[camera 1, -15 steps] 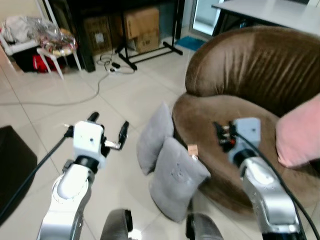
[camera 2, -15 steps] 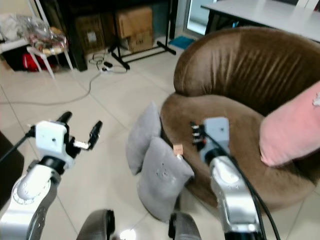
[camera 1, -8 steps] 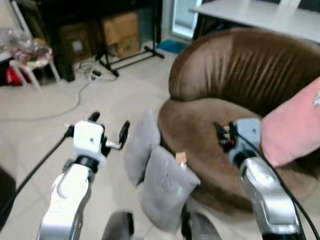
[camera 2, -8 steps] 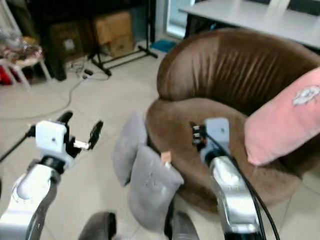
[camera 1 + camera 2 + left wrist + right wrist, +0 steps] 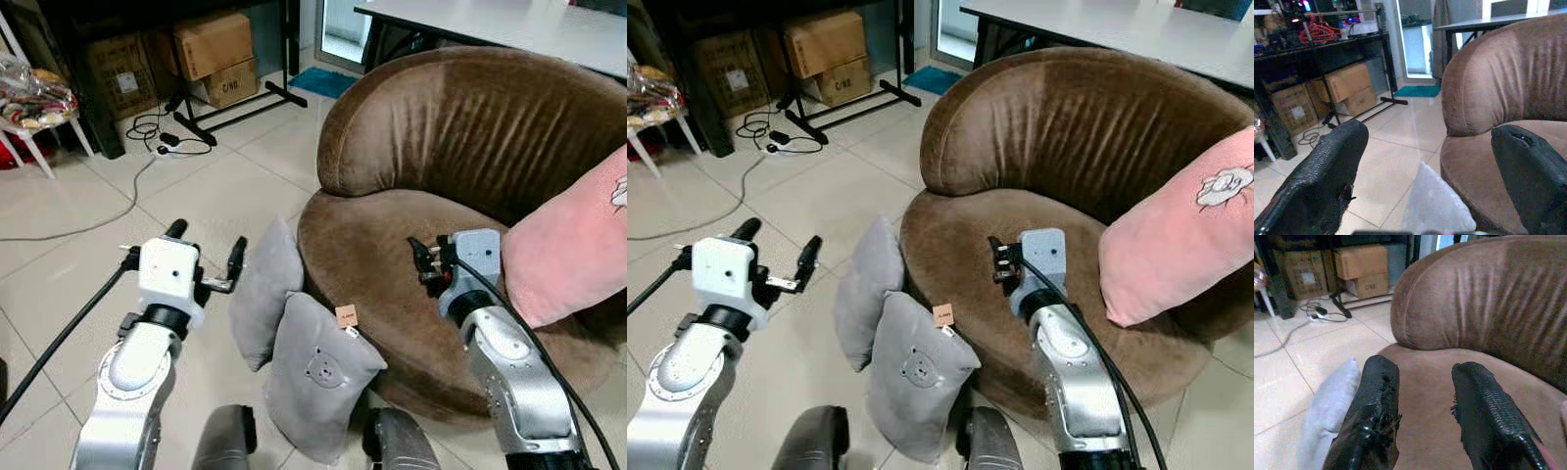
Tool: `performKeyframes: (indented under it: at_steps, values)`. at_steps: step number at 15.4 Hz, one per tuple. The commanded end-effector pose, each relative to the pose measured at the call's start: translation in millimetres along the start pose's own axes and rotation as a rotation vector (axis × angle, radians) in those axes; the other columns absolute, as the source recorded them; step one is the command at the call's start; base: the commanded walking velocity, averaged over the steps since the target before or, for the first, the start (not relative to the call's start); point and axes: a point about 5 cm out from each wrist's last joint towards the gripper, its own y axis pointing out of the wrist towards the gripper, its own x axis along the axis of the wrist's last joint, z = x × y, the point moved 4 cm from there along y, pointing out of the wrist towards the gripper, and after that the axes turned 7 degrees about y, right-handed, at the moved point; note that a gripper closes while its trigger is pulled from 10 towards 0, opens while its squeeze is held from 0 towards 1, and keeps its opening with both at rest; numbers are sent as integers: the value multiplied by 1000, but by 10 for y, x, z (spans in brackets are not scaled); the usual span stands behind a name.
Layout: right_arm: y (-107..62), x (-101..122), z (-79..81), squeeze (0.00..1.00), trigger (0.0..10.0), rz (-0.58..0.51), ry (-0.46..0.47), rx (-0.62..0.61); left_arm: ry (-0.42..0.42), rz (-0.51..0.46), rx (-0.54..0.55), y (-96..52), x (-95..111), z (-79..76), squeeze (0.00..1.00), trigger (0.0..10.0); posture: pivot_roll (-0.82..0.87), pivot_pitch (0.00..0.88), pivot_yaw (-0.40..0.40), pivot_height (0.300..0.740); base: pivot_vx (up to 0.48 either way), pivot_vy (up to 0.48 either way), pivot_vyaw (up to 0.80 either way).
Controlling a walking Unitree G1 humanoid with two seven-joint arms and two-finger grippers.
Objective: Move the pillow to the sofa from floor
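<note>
Two grey pillows stand on the tiled floor (image 5: 59,284) at lower centre of the left eye view, leaning against the front of the round brown sofa (image 5: 470,137). The nearer pillow (image 5: 318,377) carries a round stitched mark on its face and a small tan tag at its upper corner; the second pillow (image 5: 263,289) stands just behind it, edge-on — the two touch. A pink pillow (image 5: 568,245) rests on the sofa seat at the right edge of the frame.

The left hand (image 5: 206,257) is raised over the floor at centre left, just beside the second pillow and not touching it; its two black fingers (image 5: 1327,181) are spread wide apart with nothing between them, and the left wrist view shows the pillow's pale corner low between them. The right hand (image 5: 419,262) hovers over the sofa seat at centre right, near the pink pillow; its fingers (image 5: 1374,416) stand apart with a narrow gap, holding nothing.

At upper left, cardboard boxes (image 5: 211,49) sit under a dark shelf beside a black stand foot, with a cable and power strip (image 5: 167,142) on the tiles. A grey desk (image 5: 509,24) shows behind the sofa — upper right.
</note>
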Motion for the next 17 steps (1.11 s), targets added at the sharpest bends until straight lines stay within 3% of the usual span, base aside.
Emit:
performKeyframes:
  at_steps: [1,8,12,15,17]
  values:
    - [10,7,46,0,10000,2,9,25,15,6,7,1,-2,21,0,10000,-13,0,-29,616,0,0,0]
    - [13,5,46,0,10000,-2,16,37,22,5,15,-7,-3,18,0,10000,-9,0,-37,536,0,0,0]
    - [24,1,37,0,10000,3,8,29,4,8,28,-6,-8,30,0,10000,-11,0,-36,531,0,0,0]
    - [32,-4,57,0,10000,11,-71,49,-3,2,8,-3,4,15,0,10000,-11,0,-36,531,0,0,0]
    - [46,-8,61,0,10000,14,-70,45,-6,-2,1,-5,10,12,0,10000,-11,0,-36,531,328,0,800]
